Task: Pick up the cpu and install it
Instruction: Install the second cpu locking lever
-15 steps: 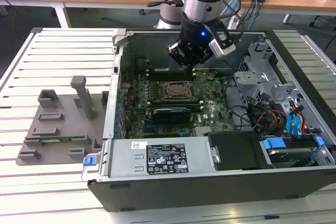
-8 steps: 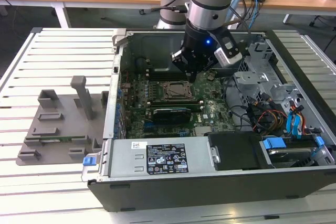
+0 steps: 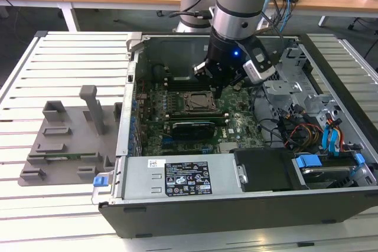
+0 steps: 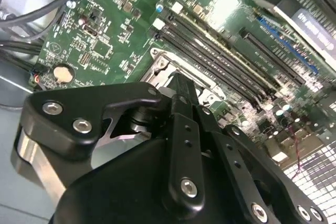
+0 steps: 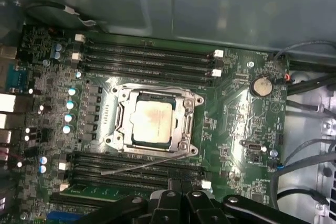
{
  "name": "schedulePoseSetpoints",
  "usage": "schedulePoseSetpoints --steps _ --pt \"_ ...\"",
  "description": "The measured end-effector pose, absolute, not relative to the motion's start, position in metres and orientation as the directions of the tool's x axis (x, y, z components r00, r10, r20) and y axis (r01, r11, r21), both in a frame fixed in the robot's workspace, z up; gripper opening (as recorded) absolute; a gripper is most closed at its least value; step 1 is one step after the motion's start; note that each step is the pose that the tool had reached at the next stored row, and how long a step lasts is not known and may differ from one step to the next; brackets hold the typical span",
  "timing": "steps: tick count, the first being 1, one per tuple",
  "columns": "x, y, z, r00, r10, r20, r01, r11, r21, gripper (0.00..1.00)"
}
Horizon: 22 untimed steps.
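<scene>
While the black gripper (image 3: pixel 219 90) hangs just above the green motherboard (image 3: pixel 195 116) inside the open black computer case (image 3: pixel 236 205), the cpu (image 5: pixel 151 121), a flat square chip with a pale silver-grey top, is sitting in the metal-framed socket (image 5: pixel 152 124) on the board. So it's in place, with the socket's thin wire lever (image 5: pixel 142 165) lying loose across the black memory slots (image 5: pixel 147 59) next to it. Can't really tell if the jaws are open or closed, but in both wrist views they look bunched close together with nothing between them. The case sits on a slatted white surface (image 3: pixel 59 51), toward its middle, and a grey plastic fixture plate with upright posts (image 3: pixel 71 134) lies beside it near the surface's edge on the exterior view's left.
</scene>
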State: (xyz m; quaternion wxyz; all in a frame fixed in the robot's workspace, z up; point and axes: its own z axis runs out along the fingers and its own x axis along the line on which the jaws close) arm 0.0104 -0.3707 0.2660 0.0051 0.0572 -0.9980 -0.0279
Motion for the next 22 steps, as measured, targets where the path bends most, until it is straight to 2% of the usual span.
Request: schedulePoseSetpoints --steps 2,5,6,22 --pt "0.009 -0.382 0.265 -0.993 -0.114 0.006 -0.114 0.991 0.064 0.11" --pt "0.003 -0.385 0.265 -0.993 -0.115 -0.001 -0.114 0.986 0.126 0.11" --pt "0.0 -0.387 0.262 -0.993 -0.115 -0.002 -0.114 0.984 0.134 0.11" --pt "-0.042 -0.387 0.219 -0.993 -0.115 -0.004 -0.114 0.982 0.149 0.11"
